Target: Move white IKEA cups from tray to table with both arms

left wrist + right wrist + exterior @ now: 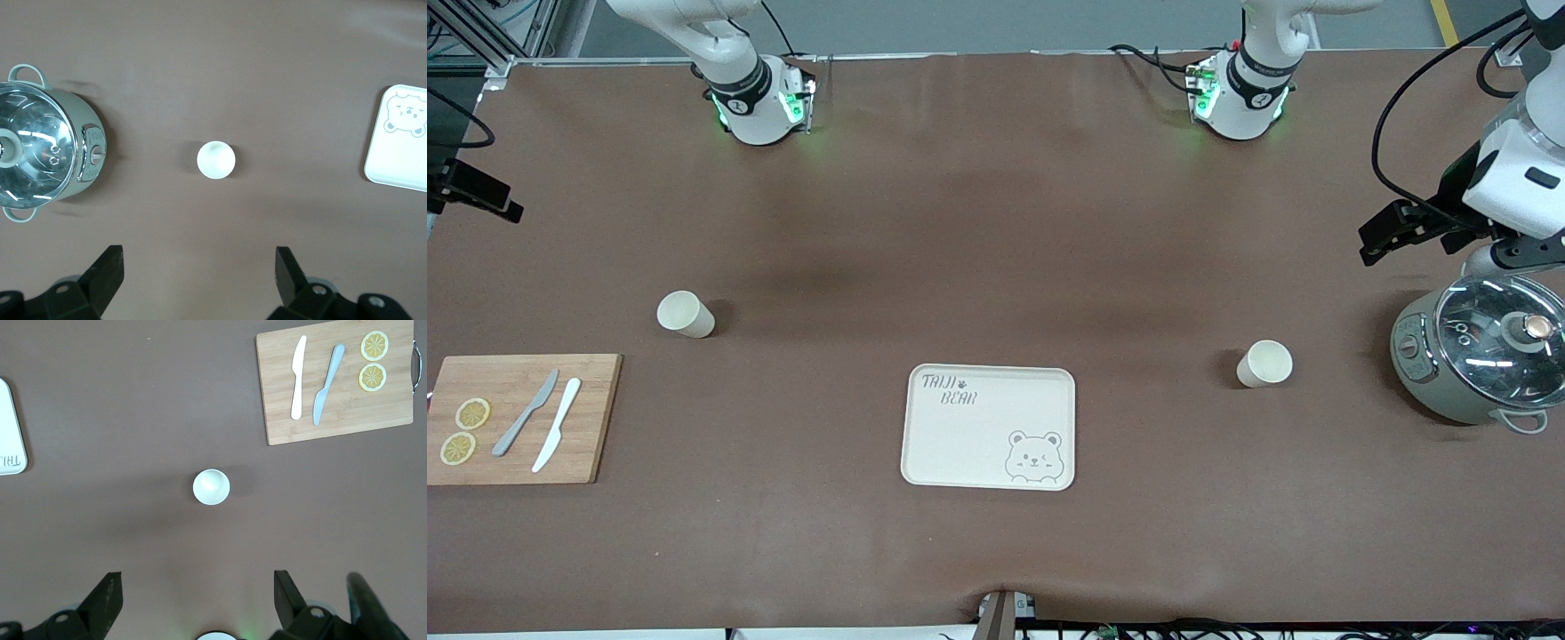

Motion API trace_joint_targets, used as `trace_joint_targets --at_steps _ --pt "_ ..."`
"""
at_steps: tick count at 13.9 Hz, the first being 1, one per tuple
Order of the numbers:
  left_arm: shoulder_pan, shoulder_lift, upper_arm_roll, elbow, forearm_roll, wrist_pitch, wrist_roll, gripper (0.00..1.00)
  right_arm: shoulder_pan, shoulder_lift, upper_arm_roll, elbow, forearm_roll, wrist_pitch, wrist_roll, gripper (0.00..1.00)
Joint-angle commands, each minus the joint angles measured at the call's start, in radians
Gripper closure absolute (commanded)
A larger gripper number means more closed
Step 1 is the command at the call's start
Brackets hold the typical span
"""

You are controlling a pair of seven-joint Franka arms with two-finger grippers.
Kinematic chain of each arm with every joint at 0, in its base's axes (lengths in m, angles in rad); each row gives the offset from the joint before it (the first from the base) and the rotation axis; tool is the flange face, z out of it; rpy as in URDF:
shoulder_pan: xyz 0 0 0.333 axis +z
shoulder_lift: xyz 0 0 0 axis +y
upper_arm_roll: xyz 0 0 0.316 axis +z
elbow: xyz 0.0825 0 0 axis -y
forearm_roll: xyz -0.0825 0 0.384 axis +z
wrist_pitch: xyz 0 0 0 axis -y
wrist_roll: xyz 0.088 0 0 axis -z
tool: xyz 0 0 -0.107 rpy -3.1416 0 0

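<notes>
Bare table all around both cups (pixel 686 314) (pixel 1264 364). Tray (pixel 989 427) sits between them, well apart. Pot (pixel 1476 357) near one cup, cutting board (pixel 516 418) near the other; neither blocks access from above.

Tray (pixel 989 427): lower centre of the front view, on the worktop (pixel 996 222).
Cups: one (pixel 685 314) at mid-left, one (pixel 1264 364) at mid-right, both higher than the tray.
Cutting board (pixel 516 418): left edge, carrying two knives and lemon slices.
Pot (pixel 1476 360): right edge, beside the second cup.
</notes>
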Motion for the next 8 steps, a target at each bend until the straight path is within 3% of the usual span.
trace_joint_targets --at_steps 1,8 --pt "0.005 -0.02 0.004 0.001 -0.03 0.0 0.008 0.0 -0.014 -0.026 0.01 -0.019 -0.011 0.011 0.006 0.0" --pt "0.033 -0.05 0.012 -0.005 -0.039 -0.043 0.092 0.0 -0.025 -0.021 0.007 -0.011 -0.002 0.017 0.007 0.0"
